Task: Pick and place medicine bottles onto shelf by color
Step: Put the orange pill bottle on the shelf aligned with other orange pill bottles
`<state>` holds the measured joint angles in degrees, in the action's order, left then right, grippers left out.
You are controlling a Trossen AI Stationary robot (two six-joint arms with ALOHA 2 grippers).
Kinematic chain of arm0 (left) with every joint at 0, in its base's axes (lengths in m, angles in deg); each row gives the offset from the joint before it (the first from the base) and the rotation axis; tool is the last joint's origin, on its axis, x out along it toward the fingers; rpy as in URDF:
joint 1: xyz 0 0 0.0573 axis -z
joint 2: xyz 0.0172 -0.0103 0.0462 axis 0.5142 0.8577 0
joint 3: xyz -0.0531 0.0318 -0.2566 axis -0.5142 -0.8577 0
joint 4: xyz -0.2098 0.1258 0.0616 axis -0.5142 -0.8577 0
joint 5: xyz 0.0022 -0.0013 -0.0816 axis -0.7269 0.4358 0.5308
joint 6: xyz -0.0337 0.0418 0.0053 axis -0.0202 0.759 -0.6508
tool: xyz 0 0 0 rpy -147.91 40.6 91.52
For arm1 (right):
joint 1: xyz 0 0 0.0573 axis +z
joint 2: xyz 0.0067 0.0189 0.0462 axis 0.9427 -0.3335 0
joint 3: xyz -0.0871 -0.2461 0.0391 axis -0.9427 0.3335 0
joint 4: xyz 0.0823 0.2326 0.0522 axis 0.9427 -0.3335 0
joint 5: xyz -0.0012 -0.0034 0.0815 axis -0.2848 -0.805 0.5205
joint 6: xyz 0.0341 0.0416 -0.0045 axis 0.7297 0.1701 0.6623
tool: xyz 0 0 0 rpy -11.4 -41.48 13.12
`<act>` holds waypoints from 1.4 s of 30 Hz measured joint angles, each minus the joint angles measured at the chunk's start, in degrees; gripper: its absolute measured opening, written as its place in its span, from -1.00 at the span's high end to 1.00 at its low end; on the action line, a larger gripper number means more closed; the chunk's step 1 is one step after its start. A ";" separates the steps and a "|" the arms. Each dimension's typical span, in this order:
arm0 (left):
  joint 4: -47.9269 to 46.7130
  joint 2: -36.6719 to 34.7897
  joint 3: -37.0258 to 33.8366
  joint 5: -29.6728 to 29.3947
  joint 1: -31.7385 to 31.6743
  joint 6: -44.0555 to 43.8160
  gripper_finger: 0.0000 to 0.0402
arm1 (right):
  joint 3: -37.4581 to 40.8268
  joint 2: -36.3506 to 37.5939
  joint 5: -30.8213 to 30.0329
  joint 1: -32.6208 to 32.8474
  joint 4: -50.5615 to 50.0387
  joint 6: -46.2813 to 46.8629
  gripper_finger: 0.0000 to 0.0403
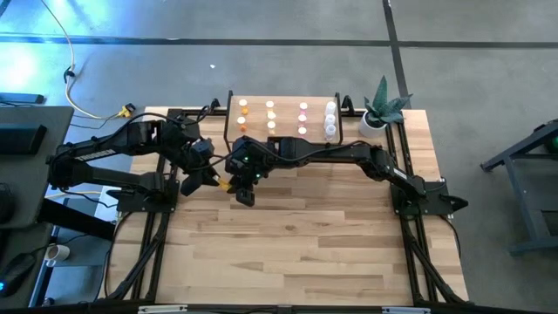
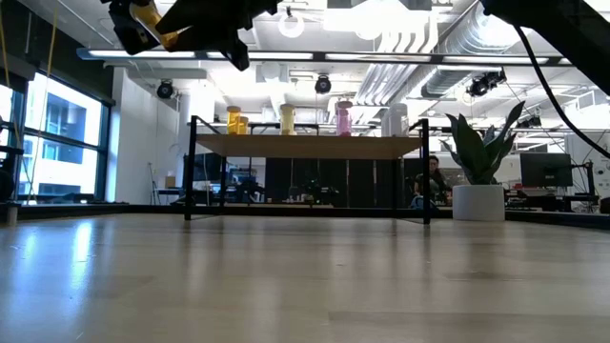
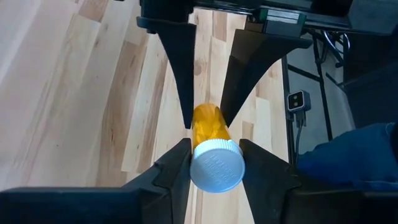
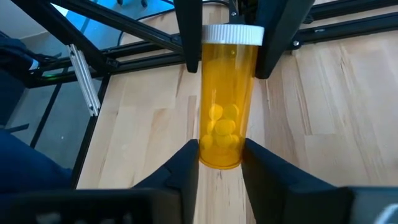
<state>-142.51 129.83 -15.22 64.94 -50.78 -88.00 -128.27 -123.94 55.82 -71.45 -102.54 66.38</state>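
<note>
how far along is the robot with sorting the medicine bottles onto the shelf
Mostly done, it seems. The shelf already carries bottles in rows: orange, yellow, pink, then white. In hand: one orange bottle held above the table between both grippers, the left gripper at its white cap, the right gripper at its base, mid handover. Left: placing it on the shelf. No other loose bottles show on the table.

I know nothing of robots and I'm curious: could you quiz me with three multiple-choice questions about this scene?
1. Where is the amber plastic pill bottle? A on a shelf; B between both grippers, above the wooden table; C in a pot.
2. Its round cap is: A white; B red; C black.
3. The bottle is: A empty; B uncapped; C capped, holding pills.
B: left gripper at its cap, right gripper at its base. A: white in both wrist views. C: yellow pills show inside.
</note>
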 joint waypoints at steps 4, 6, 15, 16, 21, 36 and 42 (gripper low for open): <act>-0.04 0.00 0.00 -0.24 -0.01 0.71 0.43 | 0.00 0.00 -1.48 0.00 -0.05 0.34 0.31; -0.19 -0.02 0.00 -0.32 -0.01 1.88 0.43 | 0.00 0.00 -2.62 -0.17 -0.07 1.46 0.21; -5.82 -0.06 1.16 -9.36 -0.01 7.91 0.43 | -0.07 2.59 -7.44 -0.37 -2.97 4.50 0.03; -6.49 -0.09 1.50 -10.40 -0.02 8.61 0.43 | -0.07 2.86 -8.57 -0.39 -3.17 4.50 0.03; -9.16 -0.05 3.28 -12.97 -0.04 11.70 0.43 | -0.07 4.17 -12.91 -0.41 -4.40 6.16 0.02; -15.57 0.86 11.26 -27.11 -0.01 18.83 0.43 | -0.04 8.94 -31.41 -0.90 -10.29 10.46 0.02; -15.56 4.36 16.38 -30.58 -0.03 21.00 0.43 | -0.04 10.71 -34.30 -2.85 -10.57 11.67 0.02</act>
<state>-158.08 134.19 1.15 34.36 -50.82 -67.00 -128.31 -113.23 21.52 -74.29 -113.11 78.06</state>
